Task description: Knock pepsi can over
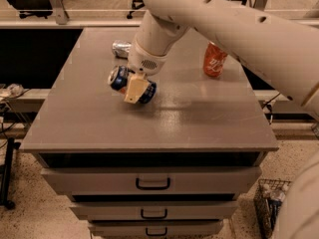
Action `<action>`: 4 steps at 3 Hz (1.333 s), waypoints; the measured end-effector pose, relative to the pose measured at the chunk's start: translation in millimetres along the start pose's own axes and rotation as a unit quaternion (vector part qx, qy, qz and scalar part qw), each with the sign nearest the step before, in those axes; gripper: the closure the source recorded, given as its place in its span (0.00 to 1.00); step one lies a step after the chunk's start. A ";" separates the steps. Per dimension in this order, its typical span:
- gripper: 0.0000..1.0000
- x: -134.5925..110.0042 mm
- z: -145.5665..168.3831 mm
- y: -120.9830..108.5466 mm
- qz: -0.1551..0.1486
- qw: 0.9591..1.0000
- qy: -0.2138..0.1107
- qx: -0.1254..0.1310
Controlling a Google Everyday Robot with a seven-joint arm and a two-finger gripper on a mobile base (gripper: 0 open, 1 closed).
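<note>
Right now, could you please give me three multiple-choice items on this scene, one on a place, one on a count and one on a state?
1. Where does the orange-red can stand?
A. in a drawer
B. at the far right of the table top
C. on the floor

2. How many cans are on the table?
A. one
B. two
C. three

3. How is the pepsi can placed?
A. upright
B. tipped off upright, silver top facing left
C. crushed flat

Answers:
1 B: the orange-red can stands upright near the far right edge.
2 C: there are three, namely the orange-red can, the pepsi can and the crushed silver can.
3 B: the pepsi can lies slanted at the gripper, left of the table's middle.
</note>
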State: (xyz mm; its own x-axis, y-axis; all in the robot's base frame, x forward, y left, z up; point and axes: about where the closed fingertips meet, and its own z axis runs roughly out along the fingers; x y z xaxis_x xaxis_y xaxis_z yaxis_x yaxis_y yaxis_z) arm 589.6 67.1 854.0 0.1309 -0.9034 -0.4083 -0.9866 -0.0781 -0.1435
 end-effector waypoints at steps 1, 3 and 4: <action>0.17 -2.2 4.2 2.8 -0.005 1.000 0.004 -0.007; 0.00 -20.0 -0.1 11.0 -0.026 1.000 -0.006 -0.010; 0.00 -23.6 -12.8 14.5 -0.023 0.999 -0.034 -0.003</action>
State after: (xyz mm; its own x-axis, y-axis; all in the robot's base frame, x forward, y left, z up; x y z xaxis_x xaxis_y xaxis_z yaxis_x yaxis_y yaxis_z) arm 570.9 81.9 873.1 0.1818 -0.8685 -0.4611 -0.9800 -0.1215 -0.1576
